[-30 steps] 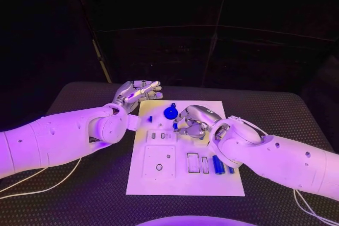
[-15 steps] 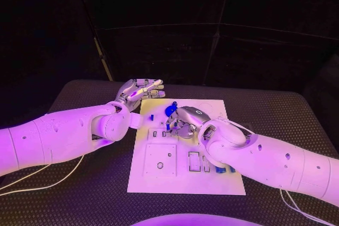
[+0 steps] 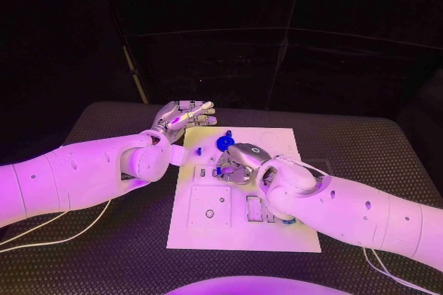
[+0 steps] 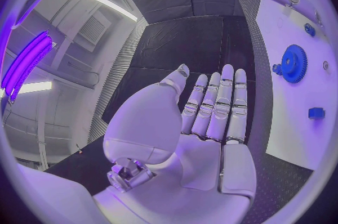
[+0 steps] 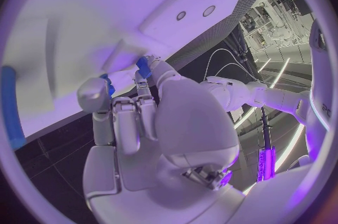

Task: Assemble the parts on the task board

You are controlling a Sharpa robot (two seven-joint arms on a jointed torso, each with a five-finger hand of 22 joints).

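Observation:
The white task board [image 3: 242,239] lies mid-table. A blue gear [image 3: 225,143] [image 4: 293,62] sits near its far end, with a small blue block [image 3: 198,151] [image 4: 316,113] to its left. My right hand [image 3: 240,162] [image 5: 151,117] is curled down over the small slots in the board's middle. In the right wrist view its thumb and fingers pinch a small blue part [image 5: 143,66] above the board [image 5: 84,4]. My left hand [image 3: 184,116] [image 4: 204,122] hovers by the board's far left corner, palm bare and fingers straight.
A long blue piece [image 5: 7,94] lies on the board, and a blue tip [image 3: 288,221] peeks out under my right forearm near the board's right edge. Recessed cut-outs [image 3: 210,207] mark the near half. Black matting [image 3: 369,148] surrounds the board.
My right hand has slid left and toward the board's middle slots, and its forearm now covers the blue pieces at the right edge. The left hand has barely moved.

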